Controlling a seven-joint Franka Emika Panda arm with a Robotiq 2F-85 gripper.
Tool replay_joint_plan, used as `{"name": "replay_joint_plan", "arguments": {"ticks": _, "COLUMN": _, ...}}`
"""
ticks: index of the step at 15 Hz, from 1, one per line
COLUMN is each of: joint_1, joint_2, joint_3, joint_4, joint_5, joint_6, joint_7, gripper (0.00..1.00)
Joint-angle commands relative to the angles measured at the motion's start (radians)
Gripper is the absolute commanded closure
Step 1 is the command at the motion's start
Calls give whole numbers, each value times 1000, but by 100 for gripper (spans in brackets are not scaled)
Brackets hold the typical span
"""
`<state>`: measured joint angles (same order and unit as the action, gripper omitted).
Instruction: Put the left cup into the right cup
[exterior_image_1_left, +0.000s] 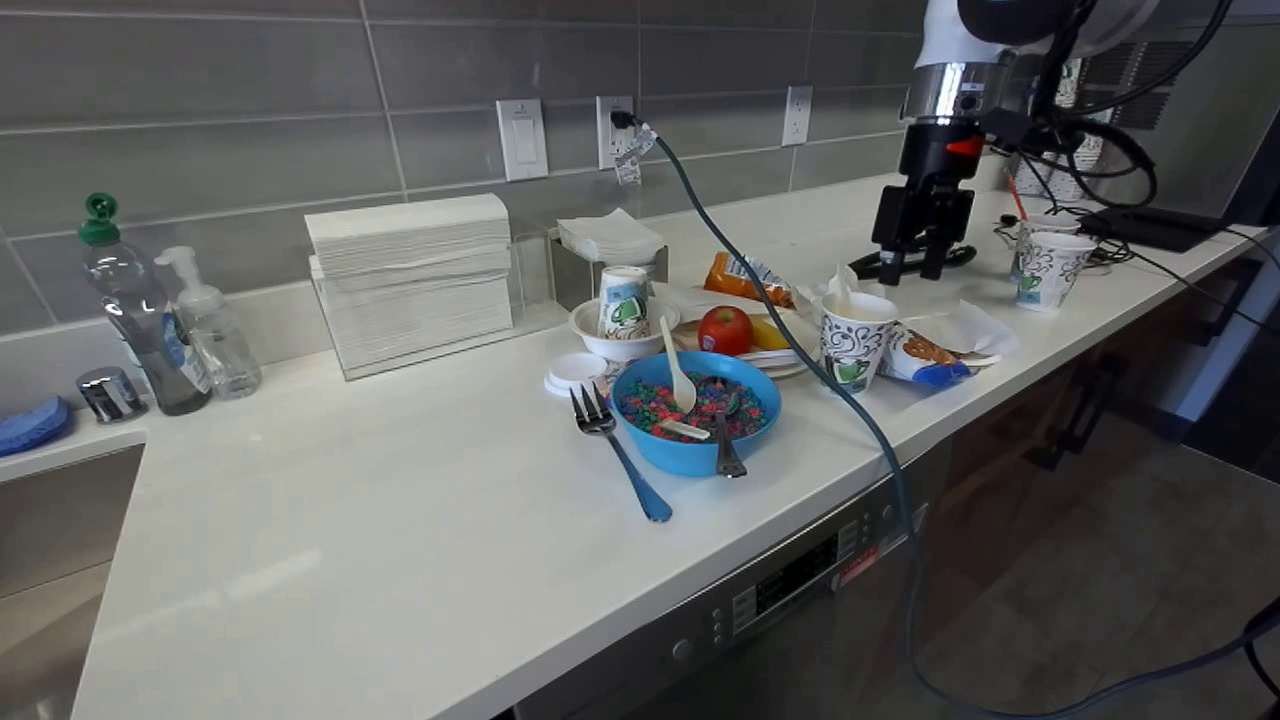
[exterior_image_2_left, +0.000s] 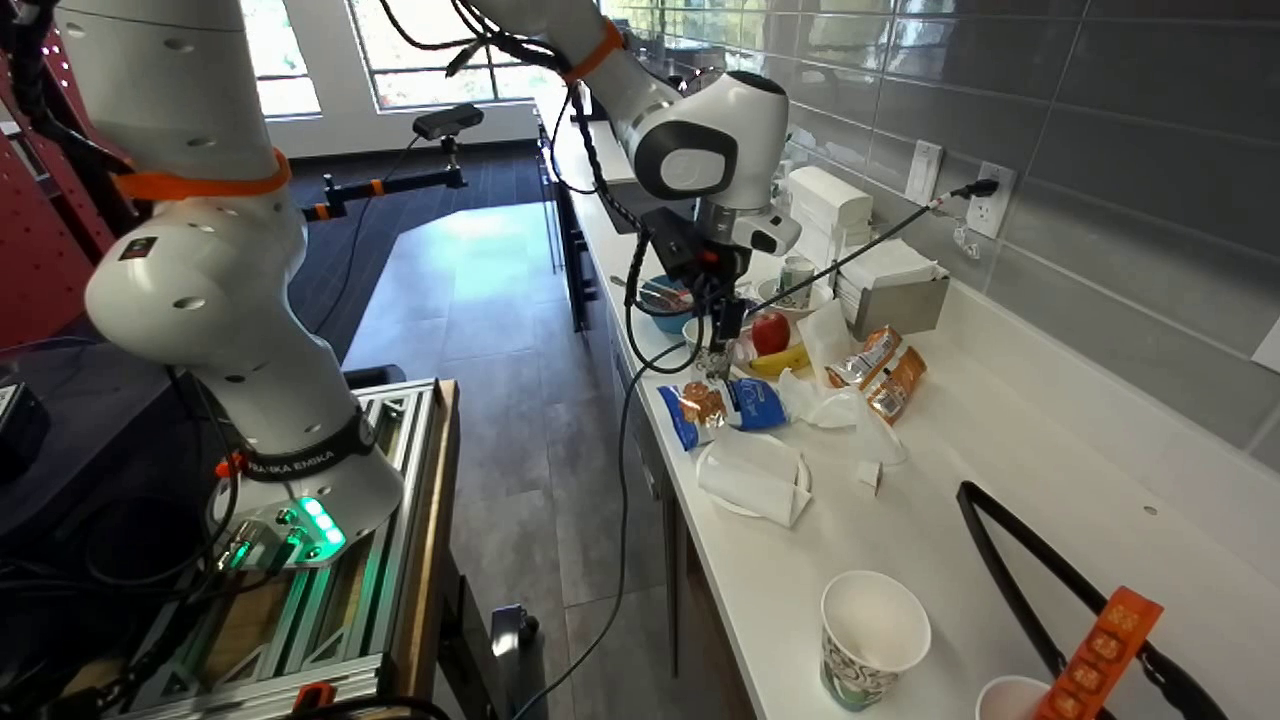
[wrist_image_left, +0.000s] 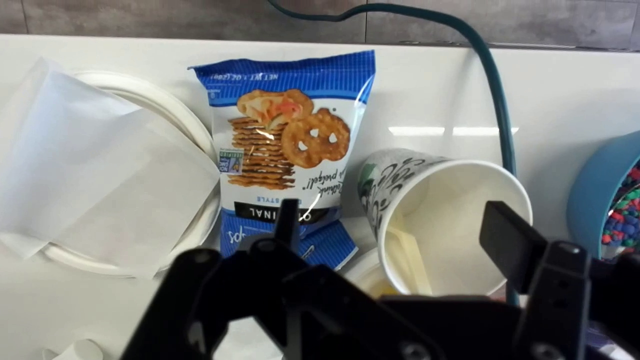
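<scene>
— There's the gripper (exterior_image_1_left: 911, 270), hanging beyond the blue bowl (exterior_image_1_left: 680, 460), fingers spread wide apart!
— And the left cup (exterior_image_1_left: 853, 345)?
— Upright, near the bowl and apart from it, a pale strip (wrist_image_left: 412, 260) leaning inside! In the wrist view, one finger overlaps the cup's rim.
— Touching?
— No, in an exterior view the fingertips (exterior_image_1_left: 888, 271) hang clear!
— And the right cup (exterior_image_1_left: 1048, 272)?
— Also upright, well apart from the bowl, farther from it than the snack bag (wrist_image_left: 280, 150)!
</scene>
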<state>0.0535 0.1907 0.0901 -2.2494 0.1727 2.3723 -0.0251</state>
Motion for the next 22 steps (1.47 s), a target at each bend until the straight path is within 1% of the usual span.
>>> {"name": "replay_joint_plan", "arguments": {"ticks": 1, "joint_1": 4, "joint_2": 35, "joint_3": 8, "joint_4": 13, "joint_5": 24, "joint_6": 33, "joint_7": -2, "gripper": 20}}
{"name": "replay_joint_plan", "arguments": {"ticks": 2, "joint_1": 4, "joint_2": 39, "joint_3": 10, "joint_4": 13, "joint_5": 25, "joint_6": 40, "joint_7": -3, "gripper": 20}}
{"name": "replay_joint_plan", "arguments": {"ticks": 3, "joint_1": 5, "joint_2": 44, "joint_3": 12, "joint_4": 14, "joint_5": 21, "joint_6": 46, "joint_7": -1, "gripper": 29}}
{"name": "replay_joint_plan", "arguments": {"ticks": 4, "joint_1": 5, "joint_2": 48, "joint_3": 14, "joint_4": 14, "joint_5": 22, "joint_6": 55, "joint_7": 1, "gripper": 40}}
{"name": "replay_joint_plan", "arguments": {"ticks": 5, "joint_1": 5, "joint_2": 52, "joint_3": 16, "joint_4": 15, "joint_5": 25, "joint_6": 67, "joint_7": 1, "gripper": 42}}
{"name": "replay_joint_plan", "arguments": {"ticks": 6, "joint_1": 5, "joint_2": 54, "joint_3": 17, "joint_4": 12, "joint_5": 25, "joint_6": 86, "joint_7": 2, "gripper": 47}}
{"name": "replay_joint_plan", "arguments": {"ticks": 7, "joint_1": 4, "joint_2": 57, "joint_3": 17, "joint_4": 10, "joint_5": 25, "joint_6": 106, "joint_7": 8, "gripper": 57}}
{"name": "replay_joint_plan", "arguments": {"ticks": 9, "joint_1": 1, "joint_2": 66, "joint_3": 17, "joint_4": 13, "joint_5": 33, "joint_6": 138, "joint_7": 16, "gripper": 65}}
{"name": "replay_joint_plan", "arguments": {"ticks": 10, "joint_1": -1, "joint_2": 71, "joint_3": 18, "joint_4": 15, "joint_5": 38, "joint_6": 149, "joint_7": 20, "gripper": 65}}
{"name": "replay_joint_plan", "arguments": {"ticks": 11, "joint_1": -2, "joint_2": 75, "joint_3": 19, "joint_4": 16, "joint_5": 42, "joint_6": 156, "joint_7": 20, "gripper": 62}}
{"name": "replay_joint_plan", "arguments": {"ticks": 12, "joint_1": -2, "joint_2": 81, "joint_3": 20, "joint_4": 18, "joint_5": 45, "joint_6": 158, "joint_7": 21, "gripper": 62}}
{"name": "replay_joint_plan", "arguments": {"ticks": 13, "joint_1": -2, "joint_2": 85, "joint_3": 21, "joint_4": 20, "joint_5": 47, "joint_6": 160, "joint_7": 21, "gripper": 54}}
{"name": "replay_joint_plan", "arguments": {"ticks": 16, "joint_1": -1, "joint_2": 96, "joint_3": 21, "joint_4": 26, "joint_5": 45, "joint_6": 165, "joint_7": 27, "gripper": 51}}
{"name": "replay_joint_plan", "arguments": {"ticks": 17, "joint_1": -1, "joint_2": 100, "joint_3": 20, "joint_4": 28, "joint_5": 42, "joint_6": 165, "joint_7": 30, "gripper": 70}}
{"name": "replay_joint_plan", "arguments": {"ticks": 21, "joint_1": -14, "joint_2": 87, "joint_3": 22, "joint_4": 35, "joint_5": 62, "joint_6": 137, "joint_7": 21, "gripper": 99}}
{"name": "replay_joint_plan", "arguments": {"ticks": 22, "joint_1": -18, "joint_2": 78, "joint_3": 18, "joint_4": 38, "joint_5": 65, "joint_6": 118, "joint_7": 27, "gripper": 100}}
